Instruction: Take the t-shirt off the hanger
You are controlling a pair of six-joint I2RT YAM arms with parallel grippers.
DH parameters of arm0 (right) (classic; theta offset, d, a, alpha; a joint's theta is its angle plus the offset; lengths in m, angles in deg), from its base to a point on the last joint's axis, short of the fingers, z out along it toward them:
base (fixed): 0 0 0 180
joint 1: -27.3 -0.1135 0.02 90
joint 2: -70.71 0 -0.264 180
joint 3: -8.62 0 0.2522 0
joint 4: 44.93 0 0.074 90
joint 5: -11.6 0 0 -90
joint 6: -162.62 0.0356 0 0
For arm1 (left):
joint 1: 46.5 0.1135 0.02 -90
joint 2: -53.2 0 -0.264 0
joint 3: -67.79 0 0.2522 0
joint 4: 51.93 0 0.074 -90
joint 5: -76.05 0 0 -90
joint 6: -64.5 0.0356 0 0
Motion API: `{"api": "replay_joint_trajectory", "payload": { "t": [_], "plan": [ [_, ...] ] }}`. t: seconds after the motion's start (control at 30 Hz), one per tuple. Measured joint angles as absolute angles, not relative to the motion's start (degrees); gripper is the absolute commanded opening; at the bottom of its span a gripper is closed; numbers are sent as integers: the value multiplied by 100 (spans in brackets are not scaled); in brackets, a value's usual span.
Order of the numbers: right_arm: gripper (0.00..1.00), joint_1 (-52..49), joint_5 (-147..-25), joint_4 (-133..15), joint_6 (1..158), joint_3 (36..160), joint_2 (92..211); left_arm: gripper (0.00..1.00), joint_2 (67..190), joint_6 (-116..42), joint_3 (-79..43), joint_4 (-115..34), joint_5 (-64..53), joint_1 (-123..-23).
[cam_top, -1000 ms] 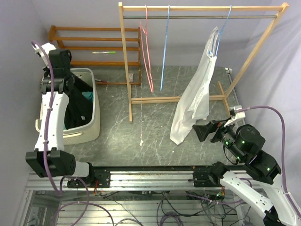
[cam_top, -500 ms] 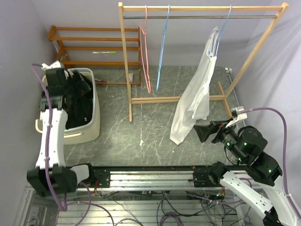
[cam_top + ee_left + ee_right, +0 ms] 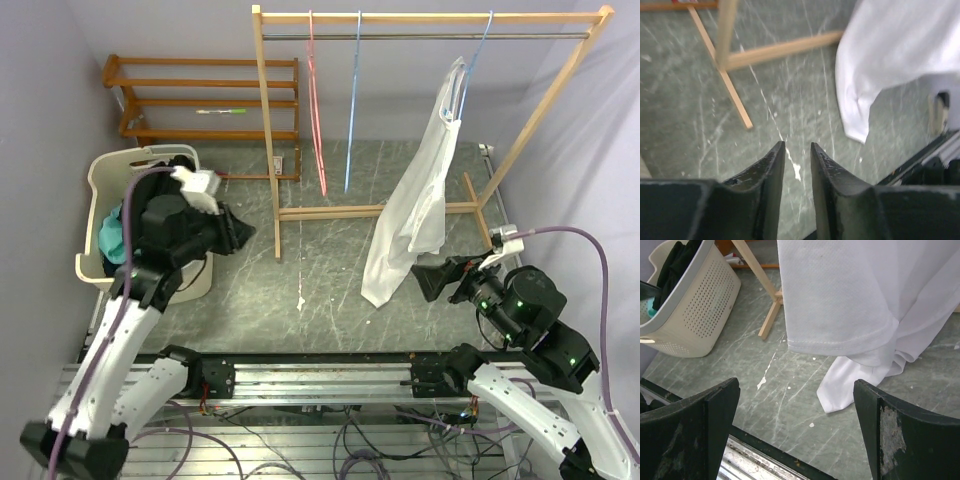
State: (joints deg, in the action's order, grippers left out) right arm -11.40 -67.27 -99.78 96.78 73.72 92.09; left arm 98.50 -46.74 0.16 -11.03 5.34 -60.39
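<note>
A white t-shirt (image 3: 415,215) hangs from a light blue hanger (image 3: 470,70) at the right end of the wooden rack (image 3: 430,17), and its hem trails on the floor. My right gripper (image 3: 430,280) is open and empty, just right of the hem, low down. In the right wrist view (image 3: 796,384) the shirt (image 3: 840,295) hangs just ahead of it. My left gripper (image 3: 238,232) is empty beside the basket, well left of the shirt. In the left wrist view (image 3: 798,145) only a narrow gap separates its jaws, and the shirt (image 3: 895,50) shows at upper right.
A cream laundry basket (image 3: 95,180) with dark and teal clothes stands at the left and also shows in the right wrist view (image 3: 705,300). An empty pink hanger (image 3: 315,110) and an empty blue hanger (image 3: 352,110) hang on the rack. A wooden shelf (image 3: 200,85) stands at the back. The rack's foot (image 3: 730,30) lies ahead of the left gripper.
My left arm has swung out of the basket and rightward, low over the floor, without the dark clothes. The empty hangers have swayed a little. The right arm has not moved.
</note>
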Motion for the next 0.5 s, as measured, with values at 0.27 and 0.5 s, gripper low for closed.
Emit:
{"api": "replay_joint_trajectory", "payload": {
  "t": [0.27,0.5],
  "plan": [
    [74,-1140,-6853,-10491,9593,8615,10221,32,10660,-4254,167,-701,-336,-6999],
    [75,-1140,-6309,-10793,9643,11634,11467,31,9828,-4206,204,-719,-465,-7047]
  ]
}}
